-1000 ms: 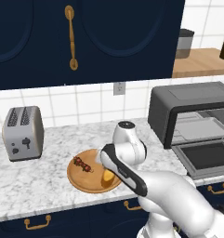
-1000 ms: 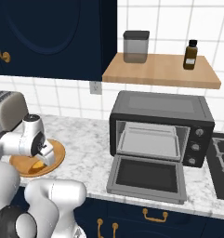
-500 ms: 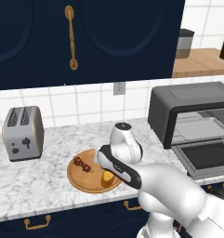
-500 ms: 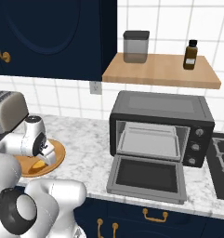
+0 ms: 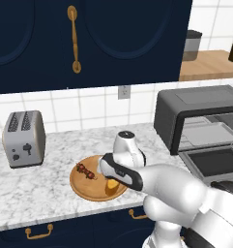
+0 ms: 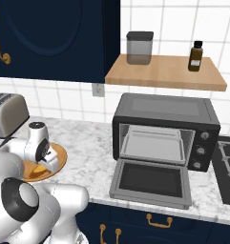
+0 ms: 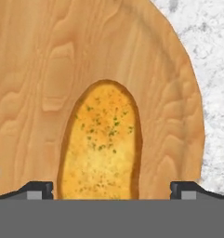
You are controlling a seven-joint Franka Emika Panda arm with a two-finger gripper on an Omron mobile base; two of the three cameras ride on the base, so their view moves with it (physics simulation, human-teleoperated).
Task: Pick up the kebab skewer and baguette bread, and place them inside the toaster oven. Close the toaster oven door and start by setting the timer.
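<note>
The baguette bread (image 7: pixel 102 144) lies on a round wooden plate (image 7: pixel 48 69), golden with green flecks. My gripper (image 7: pixel 112 189) hangs straight above its near end, open, one fingertip (image 7: pixel 36 189) on each side, not touching it. From the left base view the baguette bread (image 5: pixel 110 187) sits at the plate's front and the kebab skewer (image 5: pixel 86 171) lies to its left on the same plate (image 5: pixel 84 186). The toaster oven (image 6: pixel 164 126) stands to the right, and its door (image 6: pixel 152 181) is dropped open and flat.
A silver two-slot toaster (image 5: pixel 23 138) stands left of the plate. Dark cabinets hang above. A wooden shelf (image 6: pixel 166 71) over the oven carries a jar and a bottle. A stove top (image 6: pixel 228 174) lies right of the oven.
My hand has shifted slightly left and sunk a little toward the plate. The jaws stay open, and the food has not moved.
</note>
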